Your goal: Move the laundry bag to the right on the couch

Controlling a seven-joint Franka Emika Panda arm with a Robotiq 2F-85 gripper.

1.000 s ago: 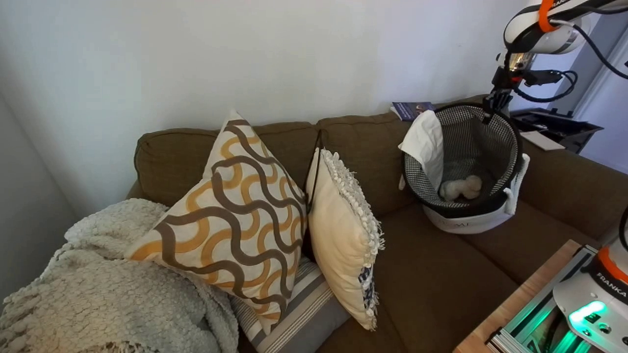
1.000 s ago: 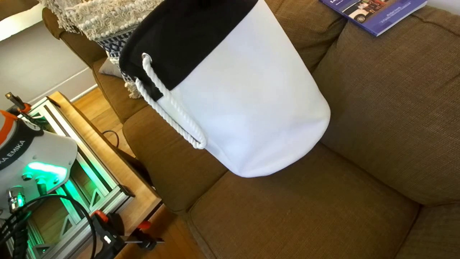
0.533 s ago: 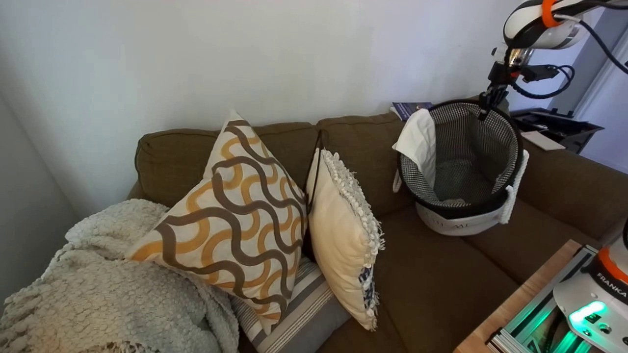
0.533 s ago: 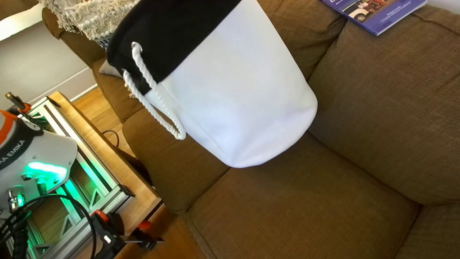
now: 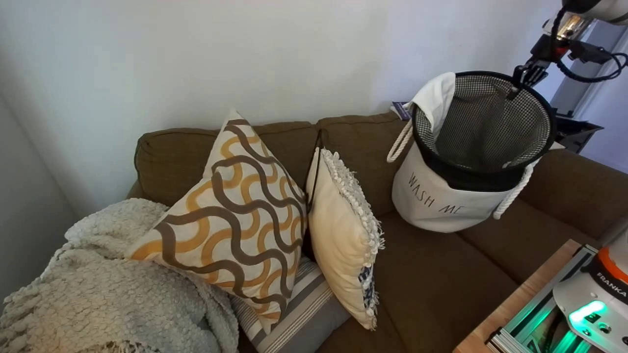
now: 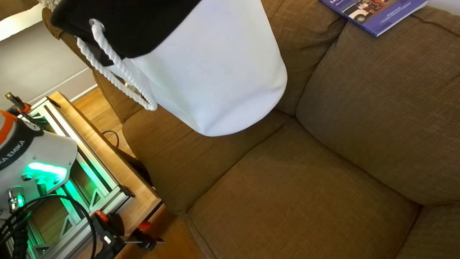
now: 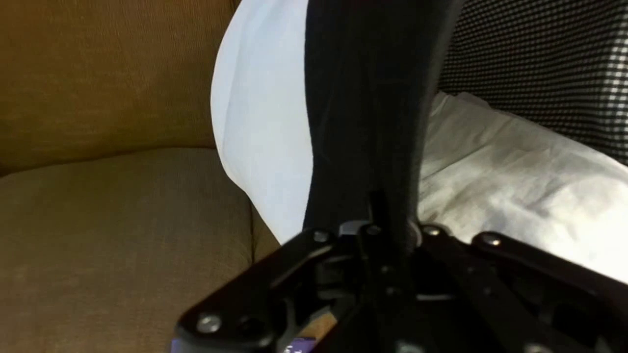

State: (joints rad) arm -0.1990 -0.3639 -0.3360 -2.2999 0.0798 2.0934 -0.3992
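The laundry bag point(image 5: 431, 196) is white with "WASH ME" lettering, a black rim band and white rope handles. It is tilted over the brown couch point(image 5: 431, 284); whether its base touches the seat I cannot tell. It also shows in an exterior view point(image 6: 215, 72), its top cut off. My gripper point(image 5: 515, 90) is shut on the bag's far rim. In the wrist view, the gripper point(image 7: 392, 215) pinches the black band of the bag point(image 7: 265, 122), fingertips partly hidden in the dark. A white cloth point(image 5: 436, 100) hangs over the rim; it fills the right of the wrist view point(image 7: 530, 196).
A cream ruffled-edge pillow point(image 5: 338, 235), a patterned pillow point(image 5: 235, 211) and a grey blanket point(image 5: 122, 284) lie left of the bag. A purple book point(image 6: 377, 12) lies on the couch back. A wooden table point(image 6: 140, 194) bearing the robot base stands at the couch's front.
My gripper has risen with the bag's rim, rightward in an exterior view, so the lettering now shows fully. In an exterior view the bag has shifted up and left, baring more seat.
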